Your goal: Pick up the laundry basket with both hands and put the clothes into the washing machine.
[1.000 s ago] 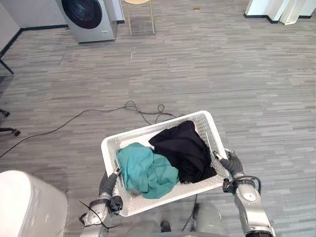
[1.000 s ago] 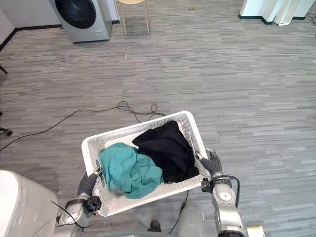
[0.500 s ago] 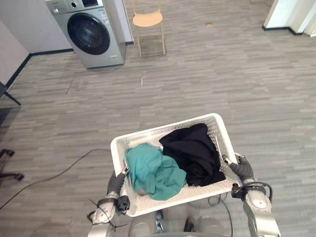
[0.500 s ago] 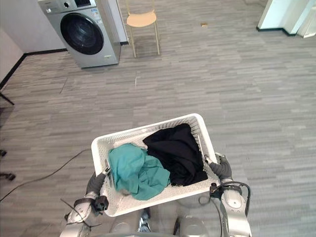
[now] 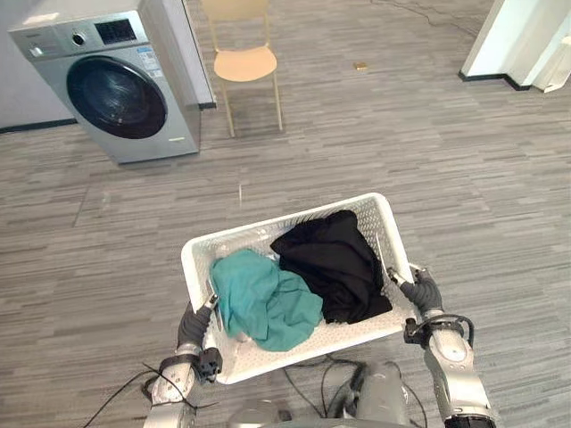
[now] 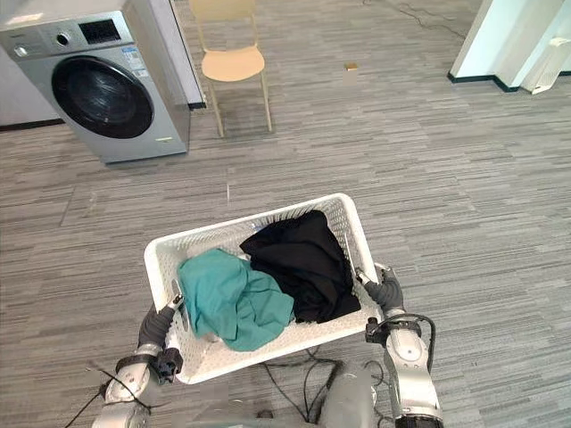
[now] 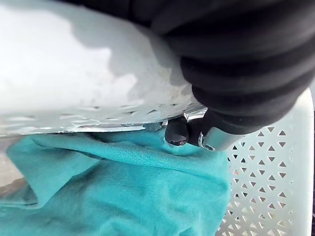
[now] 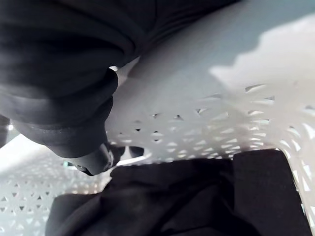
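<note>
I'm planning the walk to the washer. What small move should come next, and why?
Probably a step forward-left toward the washing machine: it stands across the floor, ahead and left, while the left hand and right hand grip the basket of clothes.

White basket (image 5: 268, 229), teal cloth (image 5: 265, 305), black cloth (image 5: 335, 265) inside, grey washer (image 5: 116, 85) closed

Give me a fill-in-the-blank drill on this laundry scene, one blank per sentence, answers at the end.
The laundry basket, holding a teal garment and a black garment, is ____ in colour. The washing machine has its round door ____. A ____ with a tan seat stands beside the washing machine. The left robot hand and the right robot hand each grip a short side of the laundry ____.
Missing words: white; closed; chair; basket.
</note>
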You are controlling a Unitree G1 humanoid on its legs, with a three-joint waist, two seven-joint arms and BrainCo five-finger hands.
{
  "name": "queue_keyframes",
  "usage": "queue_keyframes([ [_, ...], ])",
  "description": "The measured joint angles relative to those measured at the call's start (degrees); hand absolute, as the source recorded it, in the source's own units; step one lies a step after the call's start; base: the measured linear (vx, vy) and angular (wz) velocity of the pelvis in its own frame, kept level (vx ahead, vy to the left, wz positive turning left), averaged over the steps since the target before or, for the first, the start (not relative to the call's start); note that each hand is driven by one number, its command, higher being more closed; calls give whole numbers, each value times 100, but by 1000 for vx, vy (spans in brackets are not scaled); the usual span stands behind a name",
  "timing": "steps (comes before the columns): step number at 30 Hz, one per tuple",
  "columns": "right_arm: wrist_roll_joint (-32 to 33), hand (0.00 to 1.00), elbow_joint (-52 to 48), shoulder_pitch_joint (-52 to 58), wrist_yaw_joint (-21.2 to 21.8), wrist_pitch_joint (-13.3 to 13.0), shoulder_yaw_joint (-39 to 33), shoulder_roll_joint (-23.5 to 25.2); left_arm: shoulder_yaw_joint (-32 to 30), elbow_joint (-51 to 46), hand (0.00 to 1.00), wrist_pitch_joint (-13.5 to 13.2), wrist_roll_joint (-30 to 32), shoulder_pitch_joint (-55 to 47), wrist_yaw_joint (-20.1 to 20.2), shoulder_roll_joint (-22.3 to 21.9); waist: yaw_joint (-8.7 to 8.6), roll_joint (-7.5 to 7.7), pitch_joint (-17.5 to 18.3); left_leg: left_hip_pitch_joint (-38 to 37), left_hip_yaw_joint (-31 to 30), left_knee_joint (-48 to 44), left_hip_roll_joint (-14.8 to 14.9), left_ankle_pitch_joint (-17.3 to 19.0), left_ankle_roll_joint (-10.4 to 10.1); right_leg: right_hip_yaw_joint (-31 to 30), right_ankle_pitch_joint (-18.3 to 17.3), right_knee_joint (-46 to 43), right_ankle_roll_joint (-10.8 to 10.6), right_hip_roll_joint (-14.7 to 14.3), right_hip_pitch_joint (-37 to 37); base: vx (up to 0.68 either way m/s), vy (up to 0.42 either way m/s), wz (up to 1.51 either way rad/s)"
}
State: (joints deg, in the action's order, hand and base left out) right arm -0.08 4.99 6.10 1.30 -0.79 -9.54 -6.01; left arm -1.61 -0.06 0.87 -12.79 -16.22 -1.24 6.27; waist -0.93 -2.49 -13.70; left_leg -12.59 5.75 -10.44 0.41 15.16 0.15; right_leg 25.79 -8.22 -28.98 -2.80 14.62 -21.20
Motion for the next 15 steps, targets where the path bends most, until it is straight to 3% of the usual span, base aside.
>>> queue_keyframes([
  [1, 0, 100, 0, 3, -5, 4, -22, 22, 0, 44, 100, 1, 2, 52, 5, 5, -40, 23, 7, -127, -30, 96, -14, 48, -71, 18, 245, 767, -65, -57, 32, 798, -133, 71],
  [2, -1, 100, 15, 2, -15, 12, -46, 18, 3, 179, 100, 3, 5, 146, 6, -19, -147, 39, -12, -448, -122, 227, 31, 176, -277, -36, 883, 1276, -46, -94, -18, 560, -134, 53],
  [3, -2, 100, 34, 29, -16, 43, -44, 15, 3, 275, 100, 4, 6, 162, 5, -39, -141, 27, 1, -624, -180, 156, 118, 258, -409, -272, 1126, 1171, 179, -240, -15, 723, -228, 39],
  [4, -3, 100, 34, 50, -3, 119, -45, 8, 3, 326, 100, 15, 8, 140, -1, -68, -114, 1, 12, -569, -217, -507, 284, 322, -464, -579, 1308, 665, 433, -383, -26, 725, -277, 21],
  [5, -3, 100, 35, 65, -1, 136, -46, -59, 6, 357, 100, 19, 13, 111, 4, -162, -109, -133, 10, -81, -151, -1914, 579, 207, -481, -464, 854, 203, 617, -472, 47, 730, -287, 18],
  [6, -2, 100, 34, 56, 2, 136, -46, -112, 6, 367, 100, 19, 11, 98, 4, -225, -104, -246, -17, 274, -40, -2783, 796, -85, -499, -374, 667, 117, 693, -583, 182, 734, -265, -7],
  [7, -2, 100, 33, 40, 10, 155, -20, -238, -7, 462, 100, 20, -1, 65, -4, -316, 41, -471, -55, 914, 53, -4279, 1282, -1506, -431, -368, 393, 188, 773, -929, 590, 734, -218, -42],
  [8, 1, 100, 41, 30, 12, 181, 25, -340, -3, 542, 100, 19, -18, -10, -8, -433, 192, -613, -79, 1347, -131, -5289, 1454, -1927, -531, -391, 287, 416, 777, -1170, 983, 862, -191, -54],
  [9, 14, 100, 80, -27, 13, 219, 44, -455, 0, 549, 100, 20, -25, -19, -5, -556, 235, -639, -152, 1969, -307, -6325, 1445, -1585, -379, -443, 226, 819, 756, -1355, 1607, 697, -112, -38],
  [10, 14, 100, 90, -48, 15, 225, 50, -474, 0, 549, 100, 17, -48, -55, -4, -572, 270, -606, -172, 2208, -260, -6573, 1421, -1381, -252, -493, 227, 1061, 754, -1392, 1912, 820, -94, -38],
  [11, 52, 100, 94, -105, 12, 219, 134, -538, -25, 547, 100, 3, -176, -106, -3, -562, 409, -452, -201, 2800, 108, -6303, 1284, -903, 25, -665, 228, 1723, 753, -1390, 2707, 678, -71, -41],
  [13, 124, 100, 129, -251, 12, 214, 210, -608, -63, 529, 100, -22, -255, -65, -11, -567, 528, -446, -190, 3158, 246, -5593, 1177, -675, -66, -768, 204, 2062, 714, -1385, 3063, 654, 9, -48],
  [14, 196, 100, 264, -472, 12, 206, 338, -689, -145, 510, 100, -51, -285, -35, -24, -585, 576, -447, -189, 3427, 250, -4462, 1004, -579, -230, -871, 113, 2289, 546, -1340, 3331, 631, 103, -47],
  [15, 224, 100, 362, -574, 10, 203, 376, -699, -175, 509, 100, -57, -289, -14, -35, -586, 626, -452, -185, 3473, 263, -3651, 933, -604, -267, -894, 56, 2375, 452, -1311, 3454, 756, 169, -47],
])
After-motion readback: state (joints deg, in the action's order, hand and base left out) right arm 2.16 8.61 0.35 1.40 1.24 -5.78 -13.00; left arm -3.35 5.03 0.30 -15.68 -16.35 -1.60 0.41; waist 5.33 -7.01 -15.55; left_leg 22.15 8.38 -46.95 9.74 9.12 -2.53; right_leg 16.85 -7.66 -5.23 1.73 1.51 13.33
